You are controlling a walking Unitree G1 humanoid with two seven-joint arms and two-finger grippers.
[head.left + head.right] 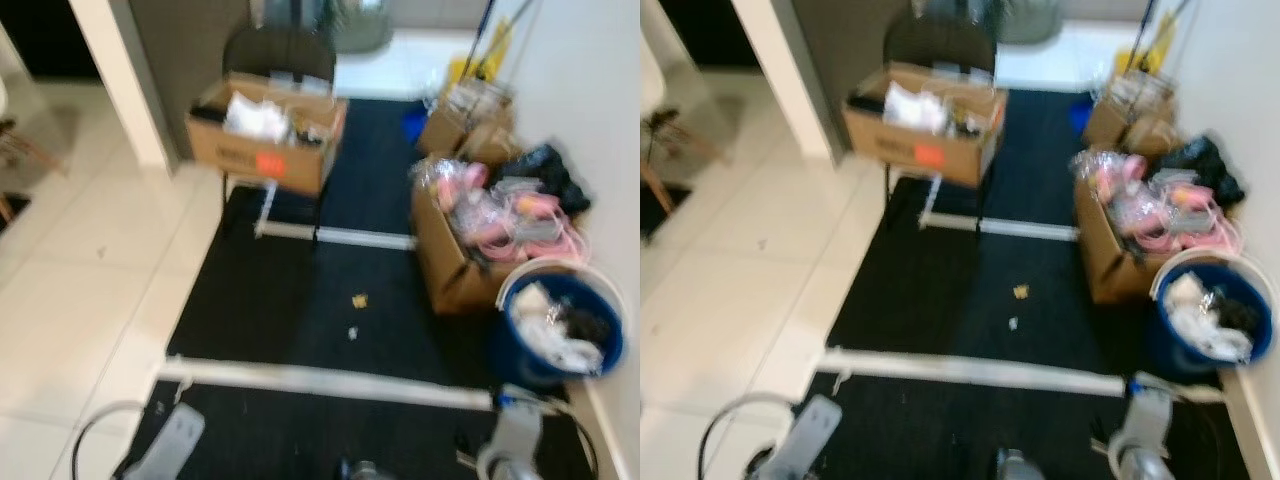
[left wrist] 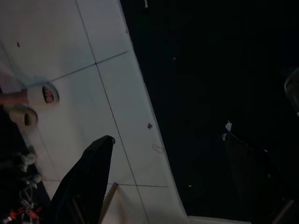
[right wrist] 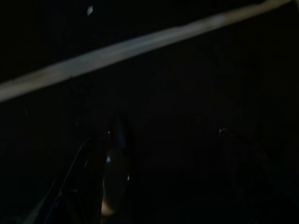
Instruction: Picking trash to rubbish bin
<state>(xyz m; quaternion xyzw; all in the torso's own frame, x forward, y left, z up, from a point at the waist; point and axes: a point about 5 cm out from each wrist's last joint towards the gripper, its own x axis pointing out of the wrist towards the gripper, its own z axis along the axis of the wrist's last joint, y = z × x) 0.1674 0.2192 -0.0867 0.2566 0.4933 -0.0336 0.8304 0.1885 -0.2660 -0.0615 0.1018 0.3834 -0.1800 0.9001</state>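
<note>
Two small scraps of trash lie on the black mat [image 1: 300, 320]: a yellowish scrap [image 1: 358, 300] and a pale scrap [image 1: 352, 333] just beyond the near white strip [image 1: 320, 380]. The blue rubbish bin [image 1: 560, 325], already holding waste, stands by the right wall beside a cardboard box [image 1: 450, 250]. The robot seems to be approaching; both arms hang low. The left tool [image 2: 163, 158] is spread wide and empty; the right tool's [image 3: 163, 149] spread cannot be told. Next it should step closer, bend and reach for a scrap.

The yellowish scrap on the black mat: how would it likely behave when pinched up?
The yellowish scrap looks tiny and crumpled, so probably very light and soft. Lying low on the black mat, it may slip from the fingertips. Blur hides its material.
</note>
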